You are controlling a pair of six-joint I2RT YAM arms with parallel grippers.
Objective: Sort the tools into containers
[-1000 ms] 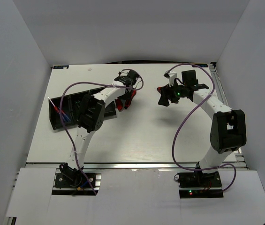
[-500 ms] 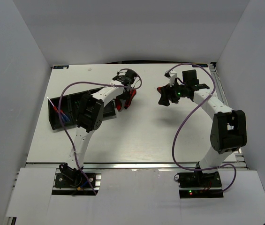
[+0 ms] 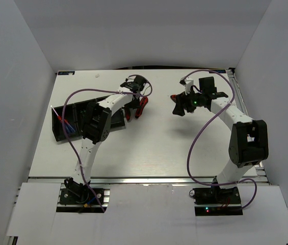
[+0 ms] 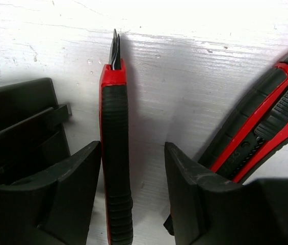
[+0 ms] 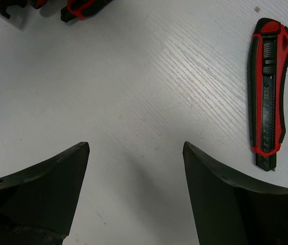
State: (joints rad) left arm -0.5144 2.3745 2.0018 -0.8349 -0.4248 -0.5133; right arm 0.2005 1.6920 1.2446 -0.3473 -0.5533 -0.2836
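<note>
Cutter (image 4: 115,153) first: it lies on its narrow edge on the table (image 3: 159,148), out from the middle of the far edge. The left gripper (image 4: 132,153) has its fingers spread either side of it, nothing pinched yet. That straddle looks like a line-up for a squeeze across the ribbed handle. The tray (image 4: 16,102) sits just to its left, reaching toward the left edge, so the carry should be short. A second cutter (image 4: 266,132) lies close on the other side. Blue screwdrivers (image 3: 67,125) sit in the tray's end compartment nearest the left edge. The right gripper (image 5: 136,148) hangs with its fingers wide apart over bare table, and a third cutter (image 5: 268,92) lies flat off to one side. The table is white, faintly grained and scuffed. Plain pale walls (image 3: 144,30) box it in on three sides.
</note>
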